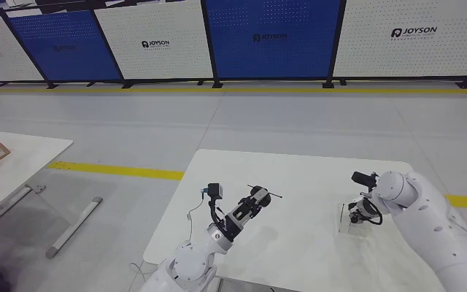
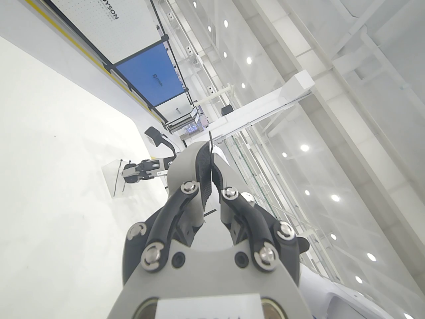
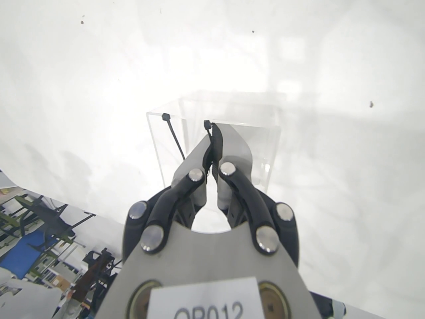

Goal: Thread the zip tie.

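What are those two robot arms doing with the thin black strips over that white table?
Each arm is holding a zip tie. The left gripper is shut on a black zip tie and holds it over the white table. The right gripper is at a clear box on the table, shut on a second zip tie that stands in it. A third tie leans in the box beside that one. The two held ties are well apart, so nothing has been threaded yet.

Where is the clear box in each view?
Top view: box on the table's right part, at the right pincer.
Left wrist view: box far across the table, past the left pincer.
Right wrist view: box just beyond the right pincer.
Shared: black tie leaning inside.
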Tool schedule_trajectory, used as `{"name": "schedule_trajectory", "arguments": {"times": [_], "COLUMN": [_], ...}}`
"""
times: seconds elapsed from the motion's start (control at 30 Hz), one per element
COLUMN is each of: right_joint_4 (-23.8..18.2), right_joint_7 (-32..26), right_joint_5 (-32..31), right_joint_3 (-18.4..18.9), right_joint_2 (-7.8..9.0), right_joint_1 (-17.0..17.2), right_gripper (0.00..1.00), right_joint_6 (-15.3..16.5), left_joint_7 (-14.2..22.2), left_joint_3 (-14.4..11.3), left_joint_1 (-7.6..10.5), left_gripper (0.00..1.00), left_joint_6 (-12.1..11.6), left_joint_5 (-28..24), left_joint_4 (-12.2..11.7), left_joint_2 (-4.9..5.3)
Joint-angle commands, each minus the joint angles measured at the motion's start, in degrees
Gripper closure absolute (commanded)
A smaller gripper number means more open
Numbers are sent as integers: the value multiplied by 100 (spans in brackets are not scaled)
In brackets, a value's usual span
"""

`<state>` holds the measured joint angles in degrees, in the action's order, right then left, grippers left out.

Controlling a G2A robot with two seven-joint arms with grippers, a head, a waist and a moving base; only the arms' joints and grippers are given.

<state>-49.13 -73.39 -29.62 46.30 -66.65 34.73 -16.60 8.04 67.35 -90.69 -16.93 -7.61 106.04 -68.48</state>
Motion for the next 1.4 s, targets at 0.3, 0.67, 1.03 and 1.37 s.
{"name": "schedule_trajectory", "arguments": {"times": [0.3,0.67,1.03,1.37], "right_joint_4": [-213,-221,-322,-207], "right_joint_7": [-88,-43,2,-65], "right_joint_5": [-102,-117,-130,-127], "right_joint_3": [65,131,247,238], "right_joint_2": [30,22,47,18], "right_joint_1": [107,122,192,174], "right_gripper": [84,82,80,85], "right_joint_6": [-14,-1,22,84], "left_joint_7": [0,0,0,0], "left_joint_3": [0,0,0,0], "left_joint_1": [0,0,0,0], "left_gripper": [100,100,100,100], "left_joint_6": [0,0,0,0], "left_joint_5": [0,0,0,0], "left_joint_4": [0,0,0,0], "left_joint_2": [0,0,0,0]}}
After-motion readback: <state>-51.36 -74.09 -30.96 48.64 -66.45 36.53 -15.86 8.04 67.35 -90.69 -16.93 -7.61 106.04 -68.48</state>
